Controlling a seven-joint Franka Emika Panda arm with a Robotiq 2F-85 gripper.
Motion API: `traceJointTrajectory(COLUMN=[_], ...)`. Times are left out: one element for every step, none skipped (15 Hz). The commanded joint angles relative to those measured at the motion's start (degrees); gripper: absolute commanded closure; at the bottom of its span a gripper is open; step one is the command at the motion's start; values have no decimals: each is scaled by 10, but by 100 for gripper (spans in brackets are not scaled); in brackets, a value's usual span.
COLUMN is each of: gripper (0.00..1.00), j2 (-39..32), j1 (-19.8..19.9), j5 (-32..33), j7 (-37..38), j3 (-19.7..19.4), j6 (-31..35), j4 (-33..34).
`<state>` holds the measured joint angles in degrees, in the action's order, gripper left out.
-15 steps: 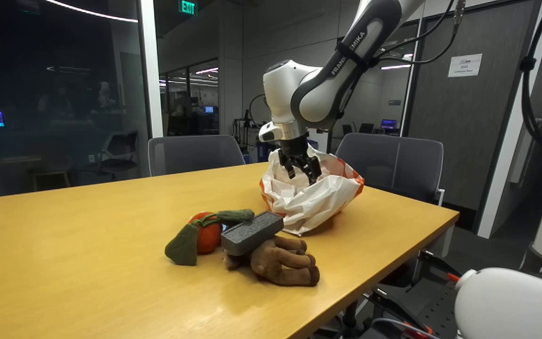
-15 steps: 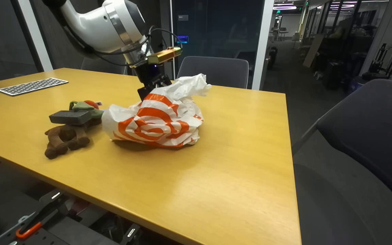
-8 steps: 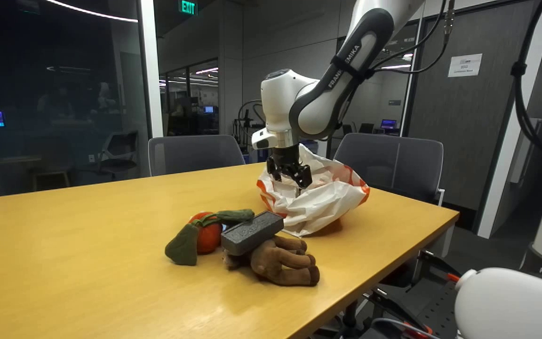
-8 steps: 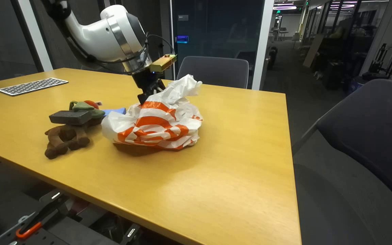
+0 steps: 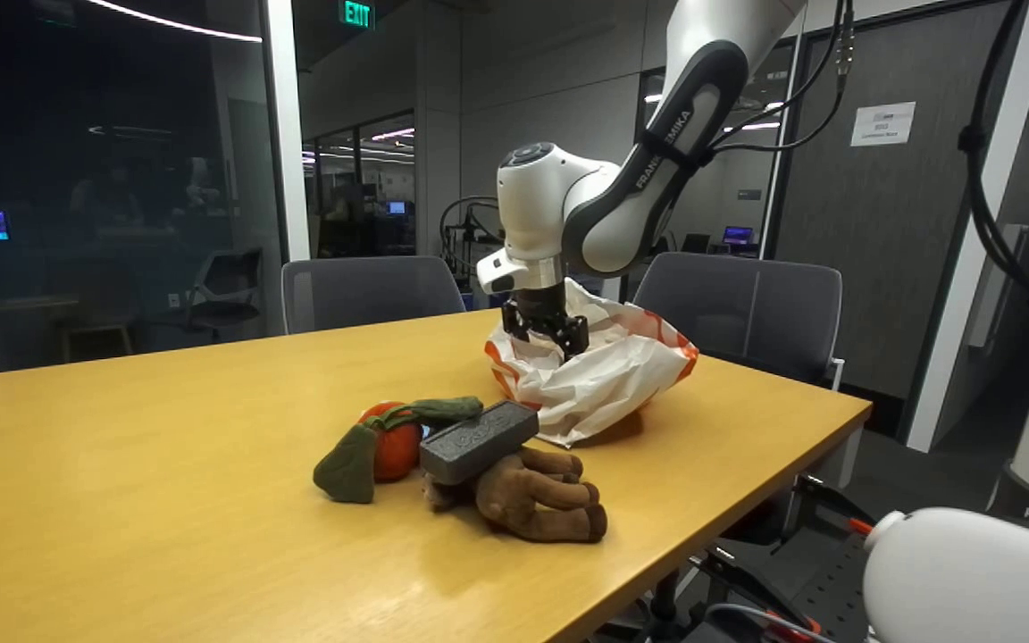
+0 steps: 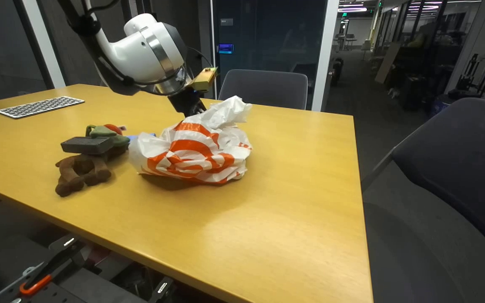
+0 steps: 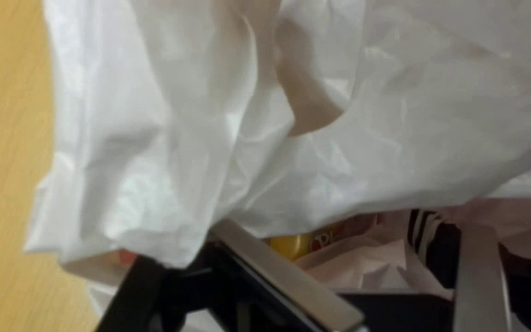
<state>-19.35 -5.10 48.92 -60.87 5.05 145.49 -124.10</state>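
Note:
A white plastic bag (image 5: 608, 384) with orange markings lies crumpled on the table; it also shows in an exterior view (image 6: 192, 147) and the wrist view (image 7: 293, 184). My gripper (image 5: 546, 338) points down into the bag's mouth. Its fingertips are hidden by the bag in both exterior views. In the wrist view my gripper (image 7: 351, 230) has its two fingers well apart, and nothing is seen clamped between them. Bag plastic drapes against the left finger. Beyond the fingers, inside the bag, are a yellow item (image 7: 290, 246) with partial white lettering and a black item (image 7: 442, 256) with white stripes.
Near the bag lie a brown plush toy (image 5: 523, 496), a dark grey block (image 5: 479, 442) resting on it, and an orange-and-green plush (image 5: 397, 451). A blue item (image 6: 135, 136) is partly hidden behind the bag. A keyboard (image 6: 40, 107) and chairs (image 5: 372, 293) stand farther off.
My gripper has moved down and slightly left in an exterior view, deeper into the bag. The bag's top has shifted and sagged a little. The blue item has come into view behind it.

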Motion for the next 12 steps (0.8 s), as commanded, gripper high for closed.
traceJointTrajectory(gripper=[42, 49, 58, 65, 22, 27, 26, 19, 13, 6, 0, 0], j2=[2, 2, 1, 1, 2, 2, 2, 2, -1, -3, -6, -9], j1=[16, 23, 24, 30, 30, 32, 34, 37, 39, 43, 44, 46], j5=[12, 0, 3, -9, -7, -8, -11, -17, -24, -35, -41, -51], j7=[-36, -52, -53, -69, -69, -73, -79, -88, -96, -108, -115, -125], j3=[-1, 2, 0, 4, 2, 2, 4, 5, 7, 9, 10, 11], j6=[13, 18, 18, 17, 17, 21, 21, 23, 25, 28, 29, 33], j4=[1, -2, -1, -3, -2, -3, -3, -4, -4, -6, -6, -8])
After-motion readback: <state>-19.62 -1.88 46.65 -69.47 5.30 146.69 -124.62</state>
